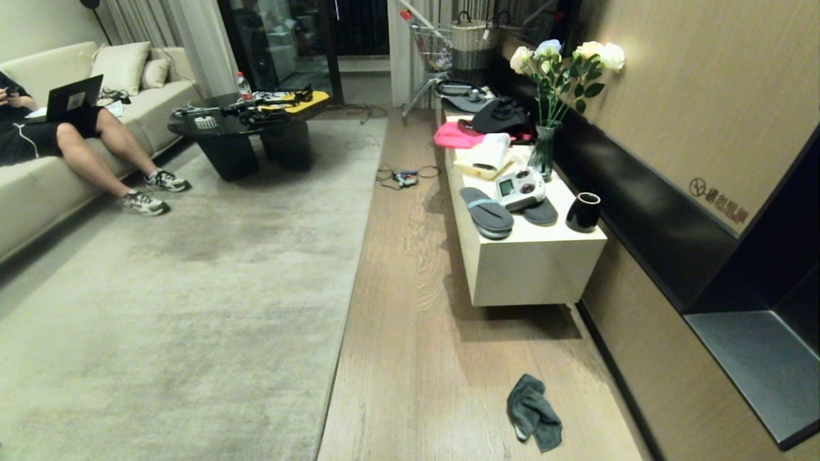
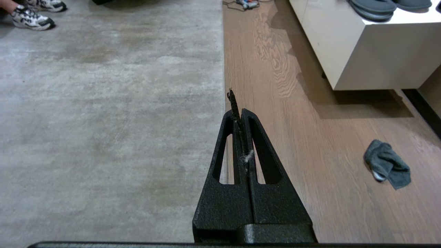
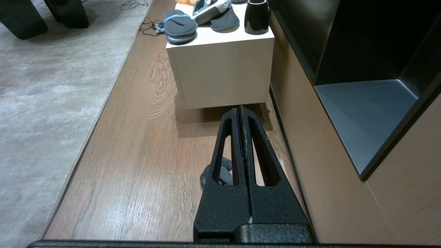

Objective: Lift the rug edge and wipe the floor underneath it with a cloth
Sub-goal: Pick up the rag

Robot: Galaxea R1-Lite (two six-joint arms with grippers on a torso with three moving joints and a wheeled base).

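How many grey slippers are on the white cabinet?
2: one blue-strapped grey slipper near the white low cabinet's front edge, the other grey slipper partly hidden beneath a white remote controller.

Rug edge (image 1: 356,256): straight border of a big pale grey-beige rug with a mottled short pile, lying flat on the floor and running from the near end of the room toward the far end.
Floor (image 1: 410,307): light brown wood planks with dark grain and a soft sheen, showing as a bare strip along the rug's border.
Cloth (image 1: 533,413): small dark grey rag, crumpled in a loose heap with a bit of white at one end, lying on the bare planks well apart from the rug edge, nearer the wall side.
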